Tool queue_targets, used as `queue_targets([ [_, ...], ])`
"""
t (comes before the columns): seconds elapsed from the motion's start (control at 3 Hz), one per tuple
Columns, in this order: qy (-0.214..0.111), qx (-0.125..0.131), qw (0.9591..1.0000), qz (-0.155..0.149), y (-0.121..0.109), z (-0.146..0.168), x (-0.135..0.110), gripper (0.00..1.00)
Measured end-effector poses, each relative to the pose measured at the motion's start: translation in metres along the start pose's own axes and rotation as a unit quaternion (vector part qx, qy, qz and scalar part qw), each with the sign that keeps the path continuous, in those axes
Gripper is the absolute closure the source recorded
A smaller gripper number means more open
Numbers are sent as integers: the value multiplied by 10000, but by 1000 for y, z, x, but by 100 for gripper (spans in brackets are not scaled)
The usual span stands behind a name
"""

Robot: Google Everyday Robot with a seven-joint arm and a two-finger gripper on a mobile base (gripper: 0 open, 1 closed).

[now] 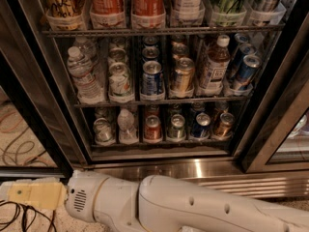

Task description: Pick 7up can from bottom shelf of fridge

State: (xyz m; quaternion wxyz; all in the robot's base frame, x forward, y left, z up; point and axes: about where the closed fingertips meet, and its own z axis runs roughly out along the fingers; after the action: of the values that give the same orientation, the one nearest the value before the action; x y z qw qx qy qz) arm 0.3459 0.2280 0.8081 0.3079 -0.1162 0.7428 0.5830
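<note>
Your pale yellow claw (pixel 31 195) sits low left, outside the black-framed fridge (pixel 193 167); can't tell if it's wide or narrow. I'd line up square on the silver-topped pale green 7up can (pixel 176 128), bottom wire shelf (pixel 159 144), between red can (pixel 152 128) and blue can (pixel 200 125).

The white arm (pixel 203 209) lies low across the bottom of the frame. It comes in from the lower right and points to the left. It is thick and round, with a few small dark dots on its side. Its wrist (pixel 87 201) is a round white part with a little patch of slits. The hand (pixel 35 195) is the flat pale yellow part at the lower left, just past the wrist.
</note>
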Motion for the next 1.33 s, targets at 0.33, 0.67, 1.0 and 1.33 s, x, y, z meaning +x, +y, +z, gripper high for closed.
queue_targets([
  [0.33,-526,279,9960,-659,-10,-15,-11,0],
  [0.67,-964,569,9853,-1289,-18,-17,-19,0],
  [1.0,-1345,916,9686,-1881,-31,-10,-27,0],
  [1.33,-1713,1187,9534,-2180,-35,-18,-47,0],
])
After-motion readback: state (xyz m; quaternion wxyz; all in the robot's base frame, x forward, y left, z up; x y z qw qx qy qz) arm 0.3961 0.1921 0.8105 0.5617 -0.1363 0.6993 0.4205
